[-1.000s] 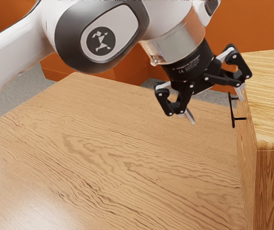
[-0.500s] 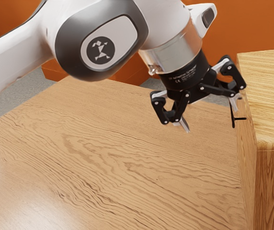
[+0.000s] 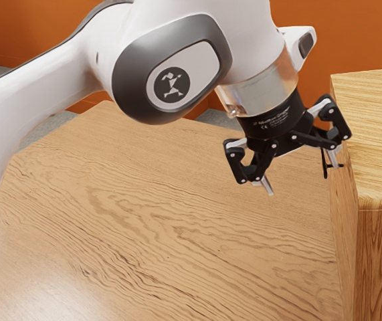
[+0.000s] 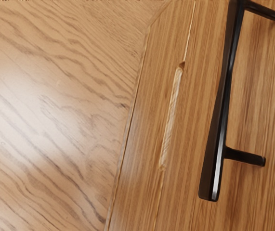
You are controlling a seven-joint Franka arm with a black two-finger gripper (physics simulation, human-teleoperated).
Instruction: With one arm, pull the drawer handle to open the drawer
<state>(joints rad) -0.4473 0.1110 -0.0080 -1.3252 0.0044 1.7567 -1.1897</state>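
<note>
Handle [image 4: 223, 106] vertical on drawer front [image 4: 185, 168]

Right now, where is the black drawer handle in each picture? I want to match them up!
Exterior view: the drawer handle is a thin black bar at the view's right, on the front of the wooden cabinet, just beside the open gripper.
Wrist view: the drawer handle is the long black bar on the cabinet's front, beside a pale groove.
Shared landmark: the wood-grain table, meeting the cabinet in both.
</note>
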